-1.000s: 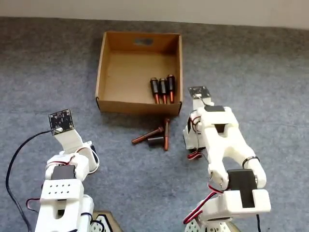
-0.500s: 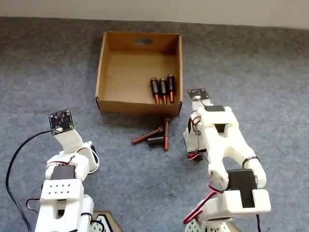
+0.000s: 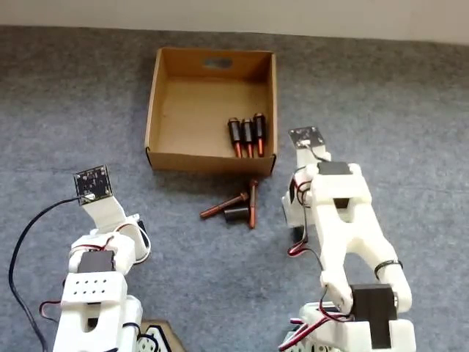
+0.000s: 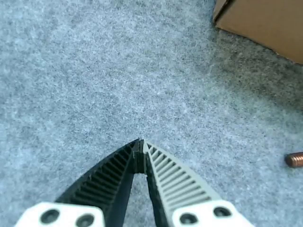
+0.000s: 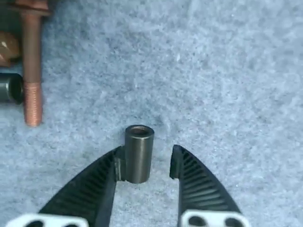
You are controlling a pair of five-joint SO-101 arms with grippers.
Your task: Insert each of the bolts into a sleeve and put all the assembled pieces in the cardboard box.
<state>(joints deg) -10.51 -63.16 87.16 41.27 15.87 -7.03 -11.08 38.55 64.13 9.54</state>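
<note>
A dark sleeve [image 5: 138, 153] lies on its side on the grey carpet between the fingers of my right gripper [image 5: 147, 151]. The gripper is open: one finger touches the sleeve and the other stands a gap away. A copper bolt [image 5: 32, 66] lies beyond it, beside a second sleeve [image 5: 8, 88]. From above, two bolts [image 3: 251, 203] [image 3: 223, 206] and a black sleeve [image 3: 235, 214] lie just in front of the cardboard box [image 3: 154, 110], which holds three assembled pieces [image 3: 248, 135]. My left gripper [image 4: 140, 146] is shut and empty over bare carpet.
The right arm [image 3: 338, 213] stretches from the near edge to the right of the loose parts. The left arm [image 3: 99, 257] sits at the near left. A corner of the box [image 4: 265, 19] and a bolt end [image 4: 294, 159] lie ahead of the left gripper.
The right arm has shifted slightly to the right and risen a little over the carpet. The left arm, the bolts and the box have not moved.
</note>
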